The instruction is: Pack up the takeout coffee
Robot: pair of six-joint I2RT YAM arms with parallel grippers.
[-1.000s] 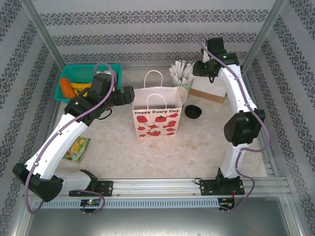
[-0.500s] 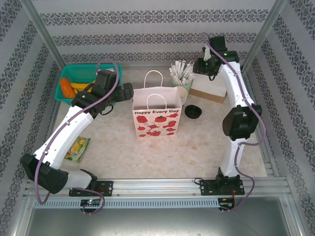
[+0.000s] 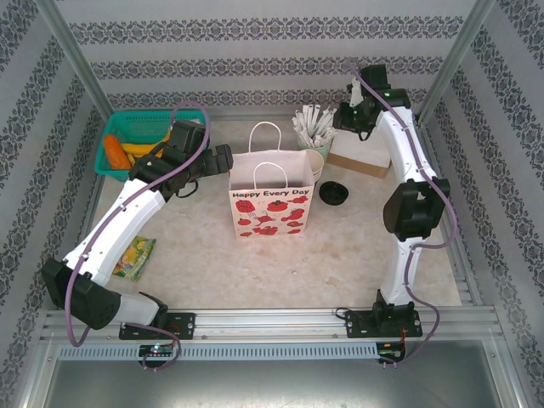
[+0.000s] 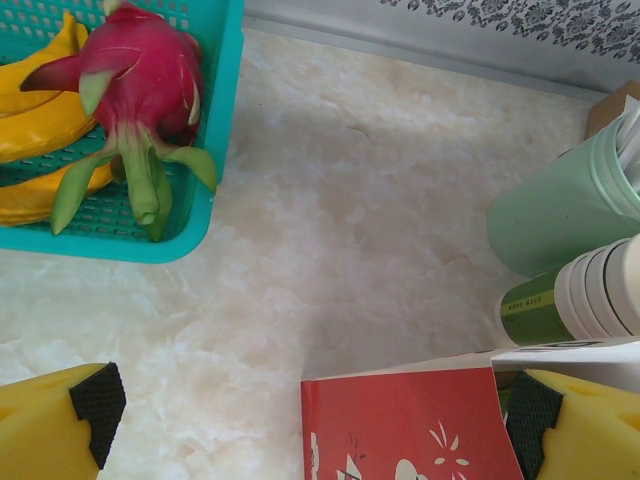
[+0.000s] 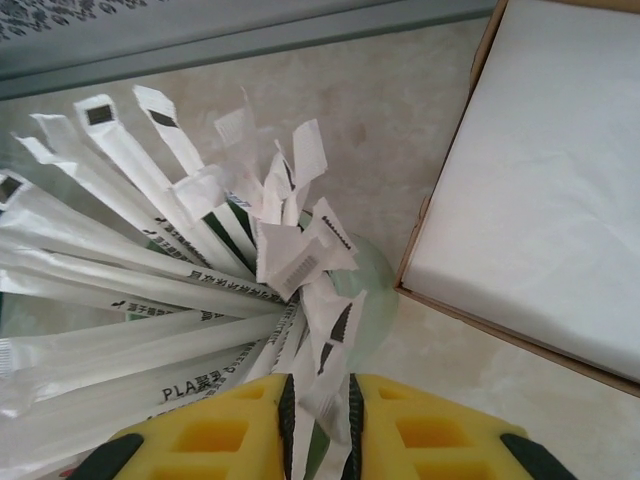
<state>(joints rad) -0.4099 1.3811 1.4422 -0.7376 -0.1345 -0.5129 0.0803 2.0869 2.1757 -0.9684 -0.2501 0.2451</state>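
Over the last second my left arm has pulled its elbow in and come down a little. My left gripper [image 3: 223,159] has barely shifted and hangs at the top left edge of the gift bag [image 3: 270,204]. My right arm has lowered its wrist a touch toward the back wall, with my right gripper [image 3: 347,116] over the mint cup [image 3: 314,151] of straws [image 3: 311,126]. The bag and the black lid [image 3: 333,192] lie where they did.

In the left wrist view my left gripper [image 4: 312,405] stands spread wide with nothing in it, and the bag's red side is between its fingers. In the right wrist view my right gripper [image 5: 320,410] has its fingers drawn close, with the end of a wrapped straw [image 5: 325,380] between them. Whether they already pinch it I cannot tell.

I cannot place the takeout coffee. The round black piece just right of the bag may be its lid seen from above or only a loose lid; it is too small to judge. Just beside the mint cup, the stacked paper cups [image 4: 590,300] show cream rims and a green side, with a label too blurred to read.

The bag reads "Happy Every Day" above red prints. One straw wrapper reads "PLA".
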